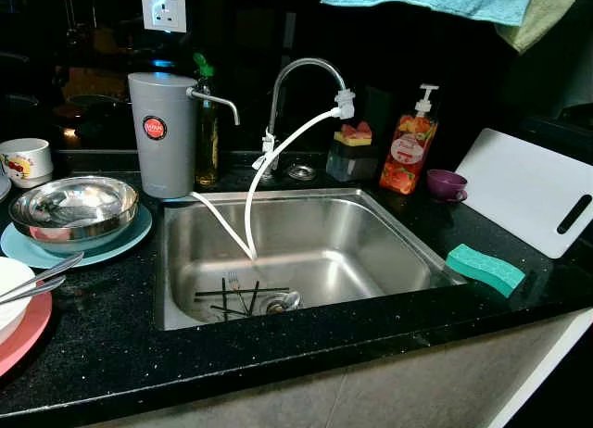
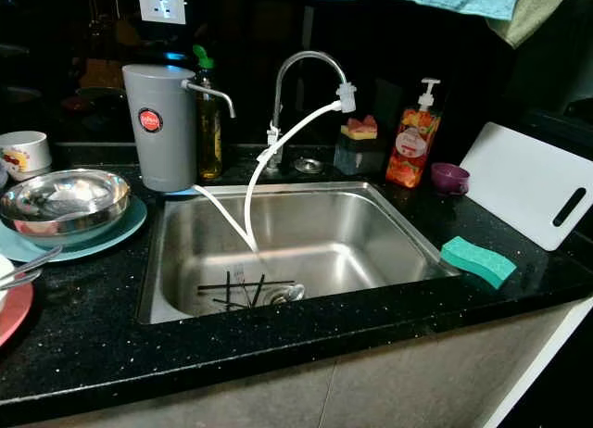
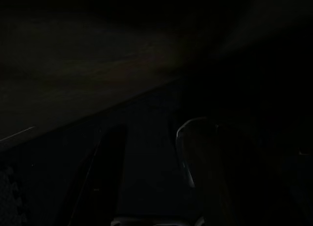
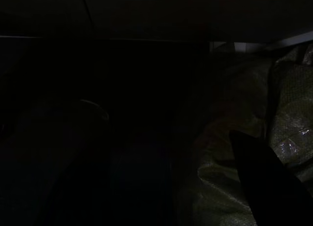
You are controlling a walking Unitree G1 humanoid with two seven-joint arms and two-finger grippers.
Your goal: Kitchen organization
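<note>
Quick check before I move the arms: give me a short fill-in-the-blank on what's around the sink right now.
1. The green sponge lies on the counter to the ____ of the sink.
2. The steel bowl sits on a ____ plate.
3. The white hose runs from the tap spout down into the ____.
4. The white cutting board leans at the counter's right end, beside a small ____ cup.

Missing words: right; blue; sink; purple
</note>
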